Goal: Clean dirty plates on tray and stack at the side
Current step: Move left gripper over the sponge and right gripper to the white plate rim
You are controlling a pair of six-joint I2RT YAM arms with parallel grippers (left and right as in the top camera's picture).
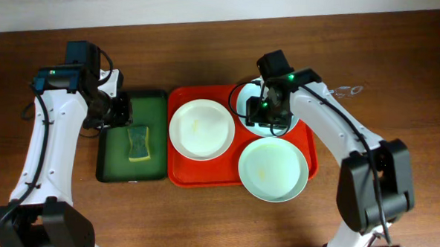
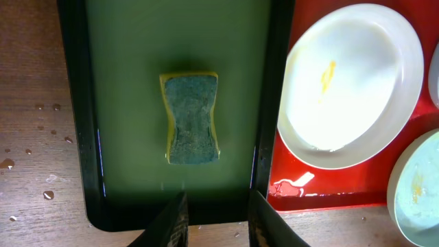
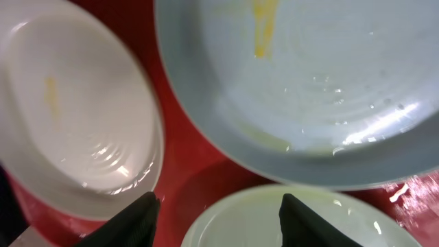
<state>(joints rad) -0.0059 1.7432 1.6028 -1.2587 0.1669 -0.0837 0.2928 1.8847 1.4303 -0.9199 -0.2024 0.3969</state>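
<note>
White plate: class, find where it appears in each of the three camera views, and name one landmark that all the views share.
Overhead: white plate at centre, in the left half of the red tray.
Left wrist: white plate at upper right.
Right wrist: white plate at left, cropped by the edge.
Shared landmark: the red tray under it.

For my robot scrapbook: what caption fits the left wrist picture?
Sponge in the green tray, smeared white plate alongside.
</note>
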